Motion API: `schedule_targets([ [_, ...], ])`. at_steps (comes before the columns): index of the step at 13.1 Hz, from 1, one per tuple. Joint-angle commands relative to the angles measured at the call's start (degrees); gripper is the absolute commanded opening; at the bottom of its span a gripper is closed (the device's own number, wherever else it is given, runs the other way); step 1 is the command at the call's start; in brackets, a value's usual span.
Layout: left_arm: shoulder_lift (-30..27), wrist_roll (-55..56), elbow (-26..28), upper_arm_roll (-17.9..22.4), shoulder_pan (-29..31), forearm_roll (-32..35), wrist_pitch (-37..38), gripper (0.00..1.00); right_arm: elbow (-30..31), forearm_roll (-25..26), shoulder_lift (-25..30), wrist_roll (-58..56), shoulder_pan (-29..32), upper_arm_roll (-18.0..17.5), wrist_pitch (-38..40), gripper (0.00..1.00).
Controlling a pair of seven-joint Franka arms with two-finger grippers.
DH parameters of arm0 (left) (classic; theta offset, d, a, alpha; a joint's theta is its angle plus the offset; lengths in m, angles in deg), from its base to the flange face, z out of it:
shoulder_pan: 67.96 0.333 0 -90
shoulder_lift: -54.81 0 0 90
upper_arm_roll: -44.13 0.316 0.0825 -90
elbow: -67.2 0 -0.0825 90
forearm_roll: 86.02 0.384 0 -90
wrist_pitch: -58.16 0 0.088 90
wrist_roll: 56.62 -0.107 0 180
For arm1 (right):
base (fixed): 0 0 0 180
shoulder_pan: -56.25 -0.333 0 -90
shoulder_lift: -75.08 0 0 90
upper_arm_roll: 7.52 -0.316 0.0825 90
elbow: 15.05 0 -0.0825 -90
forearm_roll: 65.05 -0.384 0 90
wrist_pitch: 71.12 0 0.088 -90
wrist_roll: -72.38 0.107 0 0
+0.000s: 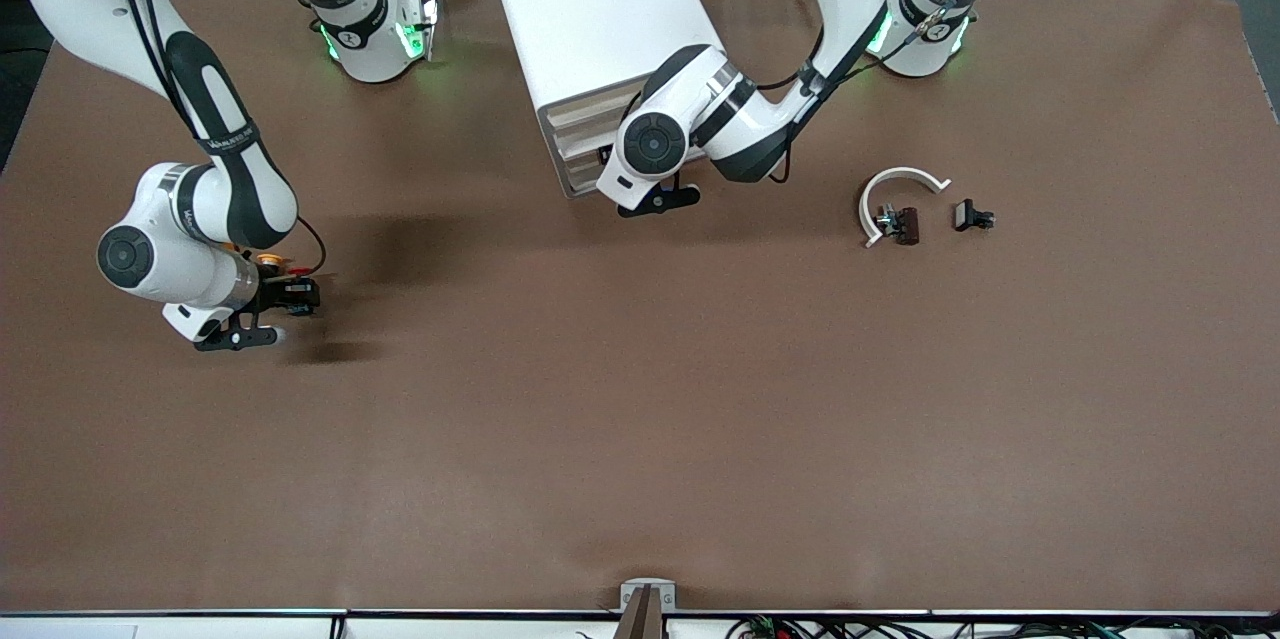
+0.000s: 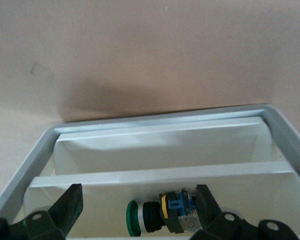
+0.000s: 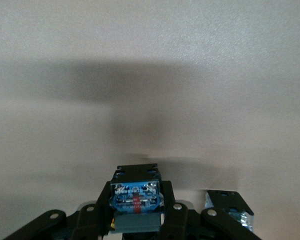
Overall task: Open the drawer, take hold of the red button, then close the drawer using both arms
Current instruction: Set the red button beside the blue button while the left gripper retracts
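Observation:
The white cabinet [image 1: 600,9] stands at the robots' edge of the table, its cream slat fronts [image 1: 578,134] facing the front camera. My left gripper [image 1: 655,199] is at that front, and the arm hides the drawer there. In the left wrist view my left gripper [image 2: 139,189] is open inside an open white drawer [image 2: 160,122], its fingers on either side of a green-capped button [image 2: 155,217]. My right gripper [image 1: 295,299] is low over the table at the right arm's end. It is shut on a button's dark blue body [image 3: 136,197]; the cap is hidden.
A second dark blue button body [image 3: 230,210] lies beside my right gripper; an orange cap [image 1: 268,261] shows there. Toward the left arm's end lie a white curved piece [image 1: 905,181], a dark brown part [image 1: 905,224] and a small black part [image 1: 972,216].

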Motion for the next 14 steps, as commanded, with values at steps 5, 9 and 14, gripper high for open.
schedule_targets([
  [5, 0.9, 0.7, -2.7, 1.2, 1.1, -0.6, 2.3, 1.00, 0.5, -0.8, -0.2, 4.1, -1.1, -0.3, -0.1, 0.10],
  [9, -0.1, 0.8, -9.1, 3.8, 7.2, -0.1, 2.4, 1.00, 1.2, -0.8, -0.2, 4.1, -1.1, -0.3, -0.3, 0.23],
  [14, -4.0, 0.0, -9.6, 3.8, 18.6, 9.3, 3.4, 1.00, 0.7, -0.7, -0.5, 4.1, -1.0, -0.3, 0.4, 1.00],
])
